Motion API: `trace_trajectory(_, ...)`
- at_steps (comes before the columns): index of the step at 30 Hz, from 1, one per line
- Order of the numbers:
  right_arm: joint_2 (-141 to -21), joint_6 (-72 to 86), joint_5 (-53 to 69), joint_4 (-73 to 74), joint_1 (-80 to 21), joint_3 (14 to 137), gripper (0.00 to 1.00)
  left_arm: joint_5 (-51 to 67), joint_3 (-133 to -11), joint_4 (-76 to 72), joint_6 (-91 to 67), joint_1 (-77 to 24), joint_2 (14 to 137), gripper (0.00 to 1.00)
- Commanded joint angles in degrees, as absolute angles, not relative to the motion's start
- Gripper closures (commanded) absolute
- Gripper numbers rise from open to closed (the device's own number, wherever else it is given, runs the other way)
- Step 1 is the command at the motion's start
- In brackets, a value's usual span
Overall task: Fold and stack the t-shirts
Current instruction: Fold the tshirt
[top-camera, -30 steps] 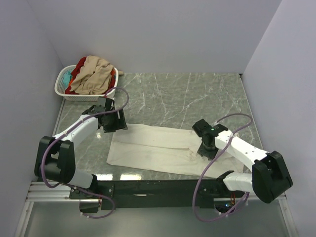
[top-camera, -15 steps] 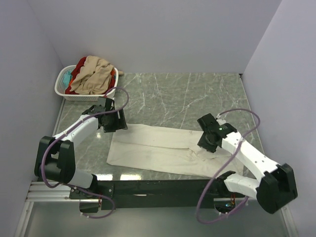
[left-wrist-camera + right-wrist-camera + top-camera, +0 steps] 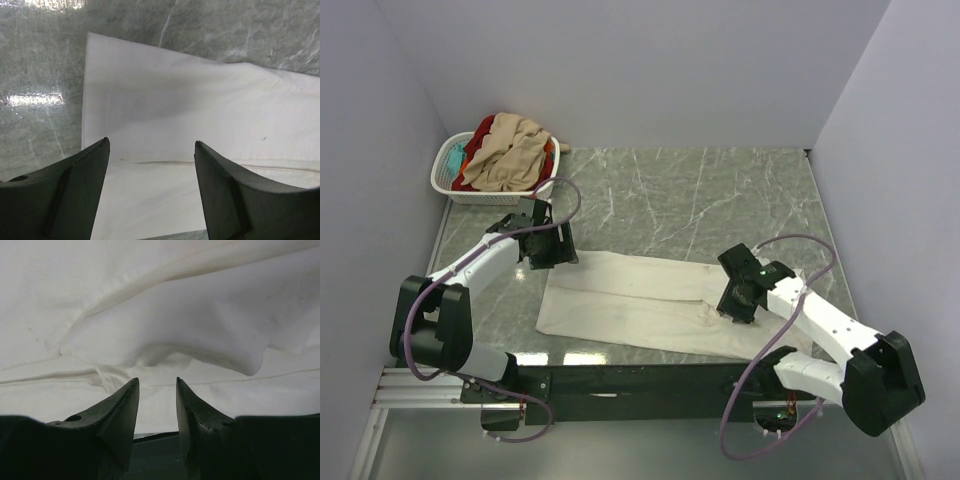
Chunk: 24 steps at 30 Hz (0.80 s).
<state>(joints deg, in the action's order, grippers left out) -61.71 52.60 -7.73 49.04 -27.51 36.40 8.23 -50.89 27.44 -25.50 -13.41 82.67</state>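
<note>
A large cream-white t-shirt (image 3: 630, 305) lies spread across the near part of the marble table, folded lengthwise. My left gripper (image 3: 556, 252) hovers above its far-left corner, and the left wrist view shows the left gripper (image 3: 151, 144) open with flat white cloth (image 3: 165, 110) under it and nothing between the jaws. My right gripper (image 3: 734, 305) sits low over the shirt's rumpled right end. The right wrist view shows the right gripper (image 3: 157, 382) open with a narrow gap, its tips just short of a raised fold (image 3: 165, 340). More t-shirts, tan (image 3: 510, 152), red (image 3: 480, 135) and teal (image 3: 454, 157), are heaped in the basket.
A white slotted laundry basket (image 3: 488, 195) stands at the table's far-left corner against the walls. Pale walls close in the left, back and right. The black mounting rail (image 3: 640, 380) runs along the near edge below the shirt.
The right arm swung out to the right and came back at about the same height over the shirt's right end, its jaws narrowing a little. The left arm has stayed still.
</note>
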Motion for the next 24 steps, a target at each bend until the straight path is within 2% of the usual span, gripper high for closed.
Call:
trace_trajectory(1,-63.7,52.4,-9.3,47.6,-27.7,37.2,0.57,9.1,-51.3,26.4,-24.2,-13.2,82.4,0.26)
trace_trajectory(6,-69.1,52.3,-9.5,46.3,-27.7,37.0,0.56,9.3,-51.4,26.3,-24.1,-13.2,82.6,0.26)
trace_trajectory(18,-71.5,51.8,-12.0,44.8,-27.0,35.9,0.55,9.5,-51.7,26.6,-24.0,-13.2,82.9,0.26)
trace_trajectory(24,-72.0,51.9,-11.3,43.2,-27.0,34.0,0.6,9.4,-51.6,26.8,-24.0,-13.1,82.9,0.26)
